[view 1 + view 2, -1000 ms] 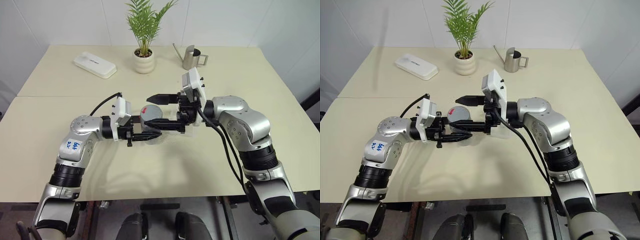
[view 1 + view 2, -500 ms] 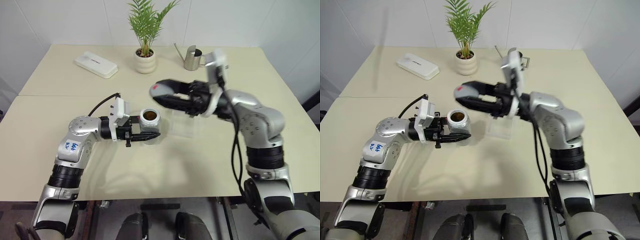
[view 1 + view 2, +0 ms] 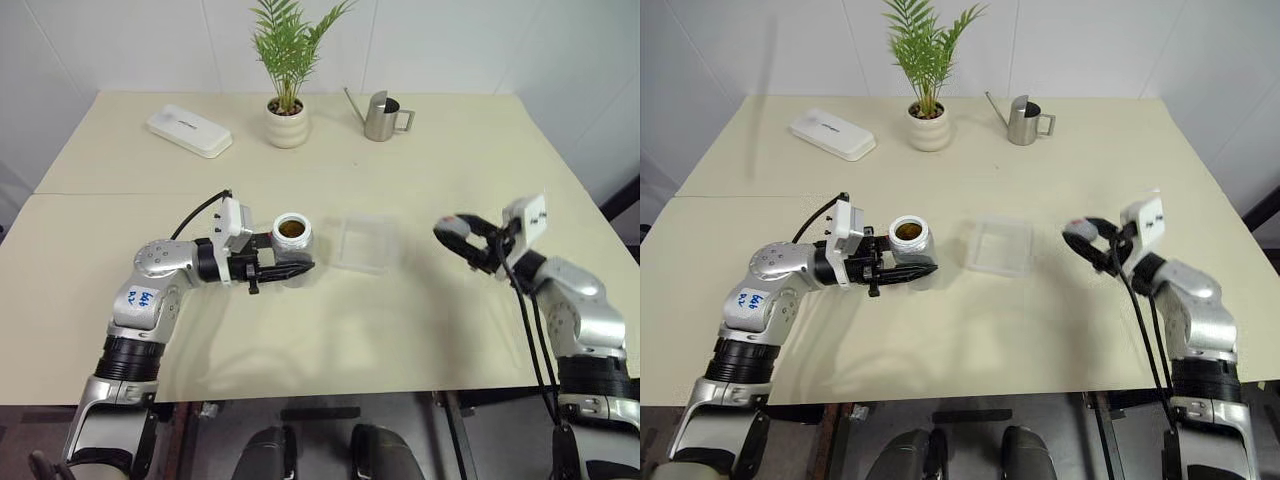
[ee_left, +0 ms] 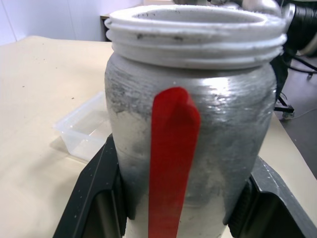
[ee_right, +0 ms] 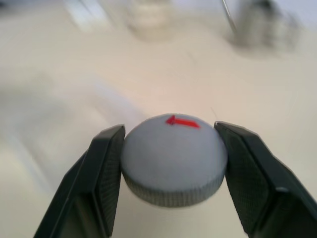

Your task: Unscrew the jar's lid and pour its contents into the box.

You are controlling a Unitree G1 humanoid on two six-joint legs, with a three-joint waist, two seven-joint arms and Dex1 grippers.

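Left claw is clamped on the jar, one black finger on each side of the silvery-grey body; the vertical red stripe faces the left wrist camera. The jar is held upright above the tabletop, left of centre, with its threaded white rim bare and the mouth open. Brown contents are visible inside from above.

Right claw is clenched on the lid, gripping it edgewise between both fingers; the lid is a round grey disc with a knurled rim and a small red arrow mark on top. The right claw is out over the right part of the tabletop, well apart from the jar.

The box, clear with low walls, lies flat on the tabletop between the jar and the right claw, just beside the jar and not touching it.

At the far edge: a potted plant, a steel watering can, and a flat white oblong case toward the far left
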